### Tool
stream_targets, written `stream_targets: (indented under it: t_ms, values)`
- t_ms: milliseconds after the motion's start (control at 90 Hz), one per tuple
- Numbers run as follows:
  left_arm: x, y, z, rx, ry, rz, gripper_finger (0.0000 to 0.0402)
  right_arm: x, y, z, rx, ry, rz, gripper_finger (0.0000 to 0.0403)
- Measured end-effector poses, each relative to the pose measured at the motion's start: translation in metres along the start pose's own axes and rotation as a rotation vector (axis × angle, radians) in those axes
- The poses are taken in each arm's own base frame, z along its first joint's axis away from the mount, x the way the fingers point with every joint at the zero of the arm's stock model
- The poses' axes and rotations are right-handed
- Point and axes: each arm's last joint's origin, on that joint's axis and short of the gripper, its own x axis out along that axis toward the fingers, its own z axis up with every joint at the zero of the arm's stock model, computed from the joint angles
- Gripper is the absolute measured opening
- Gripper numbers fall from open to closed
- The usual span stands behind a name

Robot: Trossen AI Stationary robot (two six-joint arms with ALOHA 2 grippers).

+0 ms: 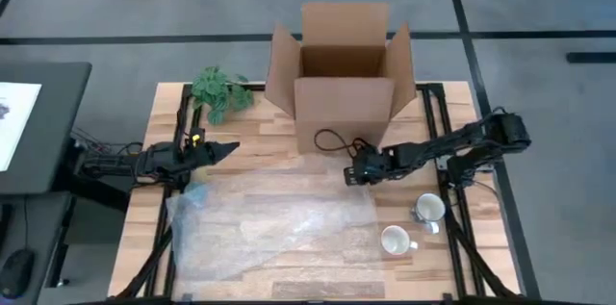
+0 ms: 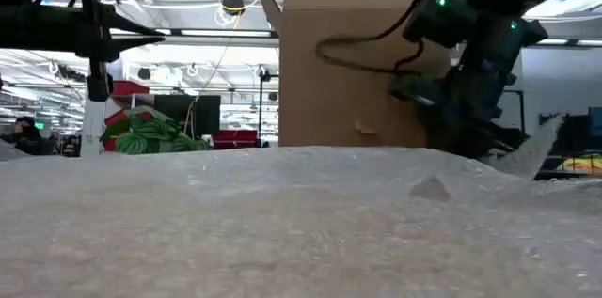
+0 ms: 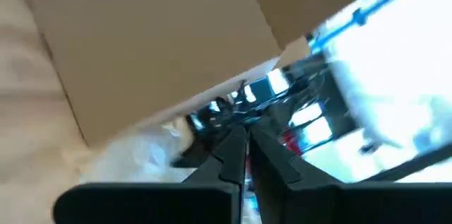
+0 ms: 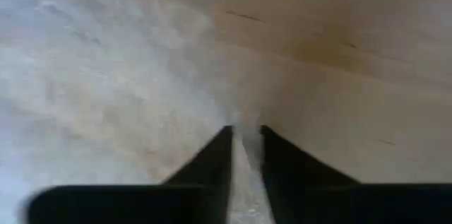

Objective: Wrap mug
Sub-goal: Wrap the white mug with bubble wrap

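Your right gripper [image 1: 350, 176] is open and empty over the bubble wrap [image 1: 279, 218] edge by the box [image 1: 342, 103]; your left gripper [image 1: 229, 148] hovers closed, empty

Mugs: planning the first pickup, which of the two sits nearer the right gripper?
The metallic mug, closer to the cardboard box; the white mug lies farther from the right gripper.

Bubble wrap [image 2: 301, 223] fills the foreground, crumpled, spanning the full width. Behind it stands a cardboard box [image 2: 362, 63], upright. A dark arm [image 2: 470, 54] with green indicator lights hangs before the box's right side. A green plant [image 2: 150, 135] sits far left.
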Motion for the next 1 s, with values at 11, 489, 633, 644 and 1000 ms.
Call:
stream_targets:
  t_ms: [11,489,633,644,1000]
  values:
    - [0.000,0.000,0.000,0.000,0.001,0.001,0.0000,-0.001,0.000,0.000,0.000,0.000,0.003,0.0011]
    - [-0.001,-0.053,0.016,0.383,0.309,0.140,0.0000,-0.089,-0.024,-0.033,0.364,-0.175,0.043,0.0000]
    - [0.003,-0.062,0.015,0.482,0.555,0.307,0.0000,-0.104,-0.038,-0.034,0.414,-0.239,0.015,0.0000]
    - [0.004,-0.063,0.014,0.486,0.576,0.323,0.0000,-0.104,-0.038,-0.033,0.416,-0.243,0.015,0.0000]
    - [0.008,-0.073,0.004,0.413,1.161,0.777,0.0000,-0.096,-0.031,-0.030,0.388,-0.270,0.033,0.0000]
